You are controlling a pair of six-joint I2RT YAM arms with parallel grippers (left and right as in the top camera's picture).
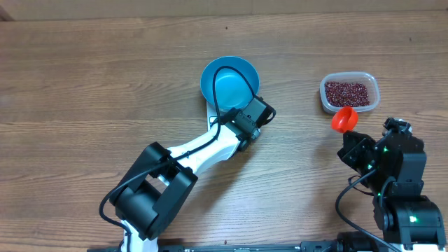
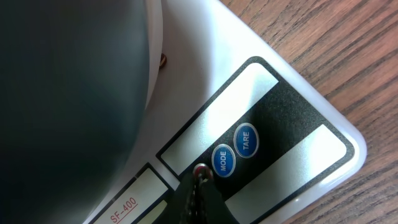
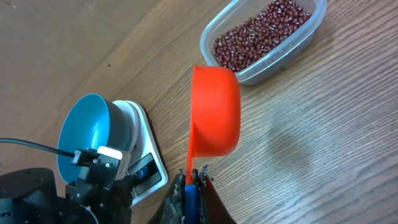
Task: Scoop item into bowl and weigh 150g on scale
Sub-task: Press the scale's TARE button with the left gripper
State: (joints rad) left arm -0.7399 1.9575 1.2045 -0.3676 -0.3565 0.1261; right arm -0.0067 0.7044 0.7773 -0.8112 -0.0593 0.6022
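The light blue bowl [image 1: 229,80] sits on the white scale [image 2: 193,62], wider than the platform and hiding most of it from above; only the panel edge stays clear. There the left gripper [image 2: 200,175], jaws pressed together, touches down at the red button beside the MODE button [image 2: 224,160], with the TARE button [image 2: 246,139] just beside it. Well to the right of the scale, the right gripper [image 3: 191,182] pinches the handle of the orange-red scoop [image 3: 215,112], near the clear tub [image 3: 298,46] holding the maroon beans [image 3: 261,34]. Bare wooden table [image 1: 84,70] runs wide left of the scale.
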